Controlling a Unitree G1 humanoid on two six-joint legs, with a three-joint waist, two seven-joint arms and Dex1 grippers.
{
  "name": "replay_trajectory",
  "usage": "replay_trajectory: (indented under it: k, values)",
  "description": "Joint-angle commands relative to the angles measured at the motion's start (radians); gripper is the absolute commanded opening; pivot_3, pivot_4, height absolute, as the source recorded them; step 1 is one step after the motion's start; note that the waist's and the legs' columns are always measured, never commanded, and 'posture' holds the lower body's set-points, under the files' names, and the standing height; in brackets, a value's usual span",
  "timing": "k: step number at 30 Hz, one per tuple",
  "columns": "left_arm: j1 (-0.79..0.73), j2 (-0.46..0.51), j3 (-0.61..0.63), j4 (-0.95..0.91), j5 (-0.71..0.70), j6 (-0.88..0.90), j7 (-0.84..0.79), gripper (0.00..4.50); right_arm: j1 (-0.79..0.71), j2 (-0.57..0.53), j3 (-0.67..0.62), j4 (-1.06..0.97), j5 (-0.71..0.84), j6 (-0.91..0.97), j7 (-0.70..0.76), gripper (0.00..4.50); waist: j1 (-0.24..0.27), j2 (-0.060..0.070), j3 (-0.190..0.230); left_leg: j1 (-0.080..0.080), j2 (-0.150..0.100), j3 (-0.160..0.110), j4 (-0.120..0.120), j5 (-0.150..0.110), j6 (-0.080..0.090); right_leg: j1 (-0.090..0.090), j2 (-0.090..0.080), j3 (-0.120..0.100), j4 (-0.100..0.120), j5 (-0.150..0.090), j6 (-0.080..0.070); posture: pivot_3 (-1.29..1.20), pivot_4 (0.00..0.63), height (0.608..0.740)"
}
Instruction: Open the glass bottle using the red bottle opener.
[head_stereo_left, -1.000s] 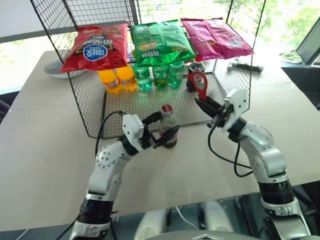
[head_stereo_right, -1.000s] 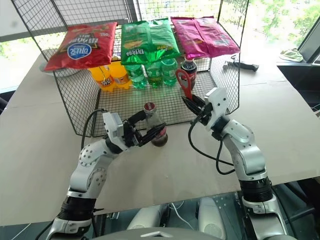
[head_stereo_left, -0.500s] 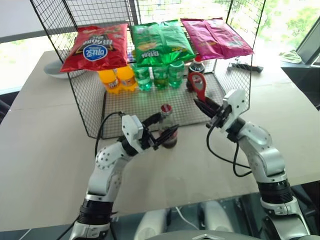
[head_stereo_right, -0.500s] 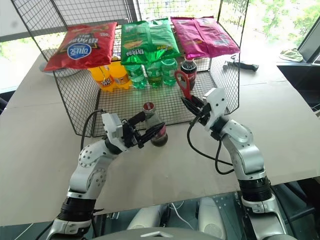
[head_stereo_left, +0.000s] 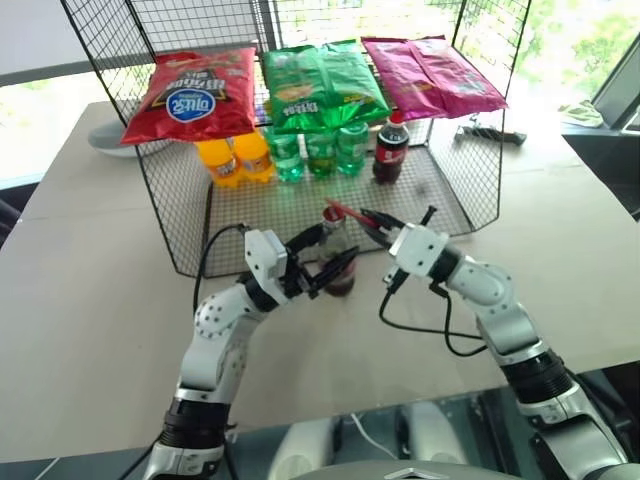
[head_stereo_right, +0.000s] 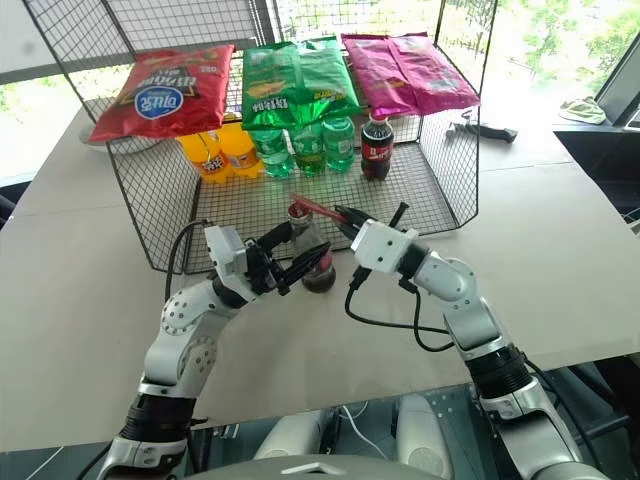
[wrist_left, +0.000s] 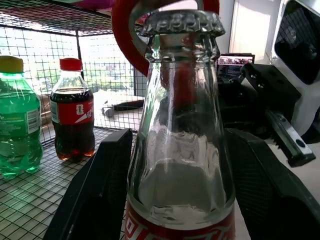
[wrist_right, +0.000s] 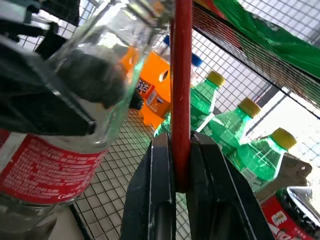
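just in front of the wire rack (head_stereo_left: 180, 230), the left gripper (head_stereo_left: 325, 262) is clamping the glass bottle (head_stereo_left: 337, 262) upright while the right gripper (head_stereo_left: 378, 226), pinching the red bottle opener (head_stereo_left: 345, 212), is setting its ring at the cap (wrist_left: 182, 22), which is not yet pried off.

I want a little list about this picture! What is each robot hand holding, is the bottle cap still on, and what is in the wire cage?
left end effector: fingers on both sides of the glass bottle, gripping its body
right end effector: shut on the red bottle opener
opener position: ring head at the bottle's top
bottle cap: still on
bottle place: upright on the table, in front of the wire cage
inside cage: orange bottles, green bottles, a plastic cola bottle
on top of cage: three snack bags
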Motion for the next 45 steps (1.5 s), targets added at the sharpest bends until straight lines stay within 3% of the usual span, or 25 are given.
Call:
replay_trajectory:
  k: [1, 6, 10, 17, 27, 45]
  values:
    - [-0.013, -0.010, -0.001, -0.015, -0.003, -0.018, 0.009, 2.60, -0.026, -0.005, 0.015, 0.032, -0.109, -0.133, -0.075, 0.00, 0.001, 0.000, 0.000, 0.000, 0.000, 0.000, 0.000, 0.000, 0.000, 0.000, 0.000, 0.000, 0.000, 0.000, 0.000, 0.00, 0.150, 0.740]
    - [-0.013, -0.013, -0.002, -0.019, -0.002, -0.013, 0.014, 2.60, -0.038, -0.012, 0.013, 0.058, -0.193, -0.230, -0.156, 0.00, 0.001, 0.000, 0.000, 0.000, 0.000, 0.000, 0.000, 0.000, 0.000, 0.000, 0.000, 0.000, 0.000, 0.000, 0.000, 0.00, 0.150, 0.740]
    - [-0.009, -0.014, -0.005, -0.025, -0.001, -0.007, 0.017, 2.60, -0.041, -0.046, 0.034, 0.100, -0.366, -0.348, -0.282, 0.00, 0.002, 0.000, 0.000, 0.000, 0.000, 0.000, 0.000, 0.000, 0.000, 0.000, 0.000, 0.000, 0.000, 0.000, 0.000, 0.00, 0.150, 0.740]
    - [-0.005, -0.016, -0.006, -0.032, -0.002, -0.001, 0.022, 2.60, -0.083, -0.026, 0.052, 0.209, -0.403, -0.410, -0.370, 0.00, 0.001, 0.000, -0.001, 0.002, 0.000, 0.001, 0.000, 0.000, 0.000, 0.001, 0.001, 0.001, 0.000, 0.000, 0.000, 0.00, 0.150, 0.740]
    - [-0.009, -0.021, -0.016, -0.035, 0.000, 0.007, 0.029, 2.60, -0.127, -0.016, 0.089, 0.297, -0.462, -0.470, -0.429, 0.00, 0.000, 0.000, -0.001, 0.003, 0.000, 0.001, 0.000, 0.000, 0.000, 0.002, 0.001, 0.002, 0.001, 0.000, 0.000, 0.00, 0.150, 0.740]
    - [0.004, -0.025, -0.024, -0.046, 0.003, 0.012, 0.034, 2.60, -0.179, -0.076, 0.077, 0.272, -0.494, -0.493, -0.420, 0.00, 0.001, 0.000, -0.002, 0.004, 0.000, 0.002, 0.000, 0.000, 0.000, 0.002, 0.001, 0.003, 0.001, 0.000, 0.000, 0.00, 0.150, 0.740]
